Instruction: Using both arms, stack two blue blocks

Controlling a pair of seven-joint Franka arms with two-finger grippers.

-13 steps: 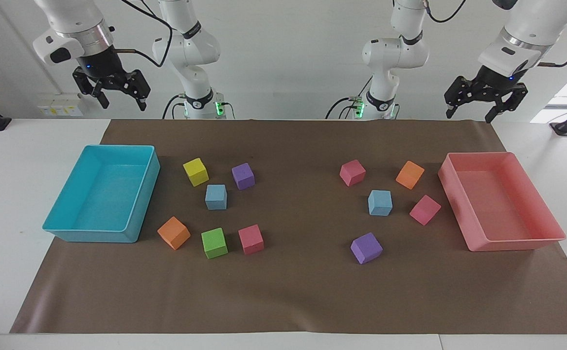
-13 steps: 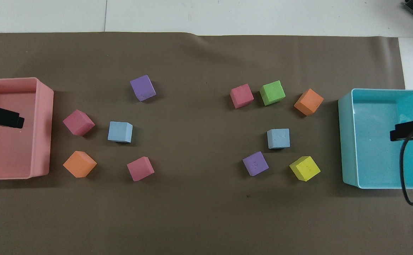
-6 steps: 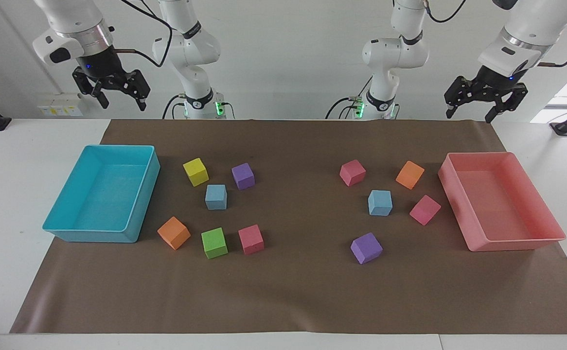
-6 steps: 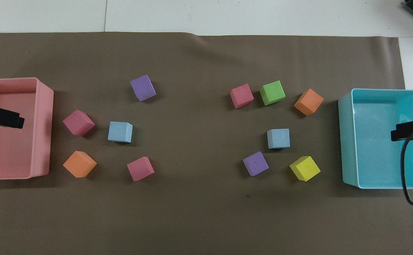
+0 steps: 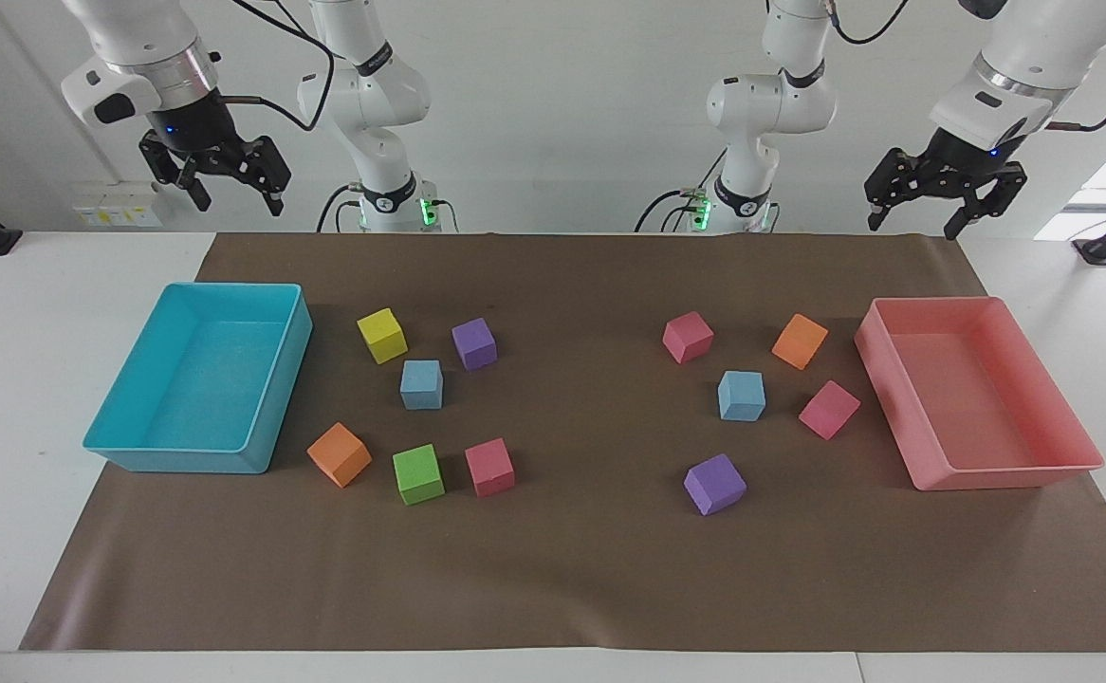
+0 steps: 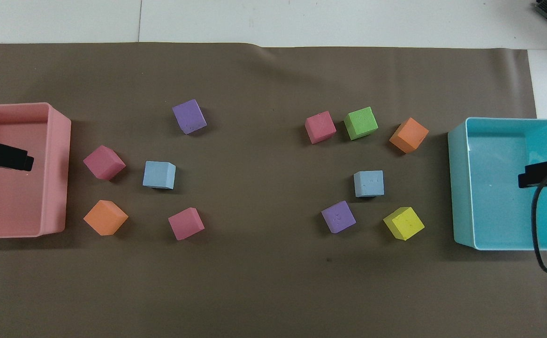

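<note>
Two sky-blue blocks lie apart on the brown mat. One blue block sits among the cubes toward the right arm's end. The other blue block sits among the cubes toward the left arm's end. My right gripper hangs open and empty, high over the turquoise tray's end of the table. My left gripper hangs open and empty, high over the pink tray's end. In the overhead view only one of the left gripper's fingers and one of the right gripper's fingers show.
A turquoise tray stands at the right arm's end and a pink tray at the left arm's end. Yellow, purple, orange, green and pink cubes ring one blue block. Pink, orange and purple cubes ring the other.
Both grippers have stayed in place, still open. No block has moved.
</note>
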